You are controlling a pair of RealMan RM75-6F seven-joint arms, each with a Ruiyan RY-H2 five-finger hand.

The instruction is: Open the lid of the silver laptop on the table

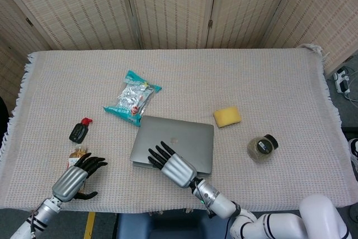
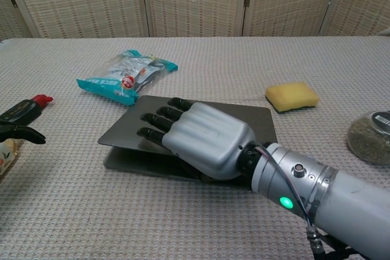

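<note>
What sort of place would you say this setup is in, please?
Probably an indoor test or demo room, not a home: a table under a woven cloth, folding wicker screens behind as a backdrop, and mixed props such as a laptop, sponge and snack bag.

I count one silver laptop (image 1: 173,145), one snack packet (image 1: 132,98), one sponge (image 1: 226,117), one jar (image 1: 262,148), one bottle (image 1: 78,139), two hands: left (image 1: 72,179), right (image 1: 171,167).

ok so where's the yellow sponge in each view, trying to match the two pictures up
Head view: the yellow sponge lies right of centre on the table cloth, just beyond the laptop's far right corner.
Chest view: the sponge sits upper right, beyond the right hand.
Shared landmark: the silver laptop, its lid partly raised, with the sponge off its far right corner in both views.
</note>
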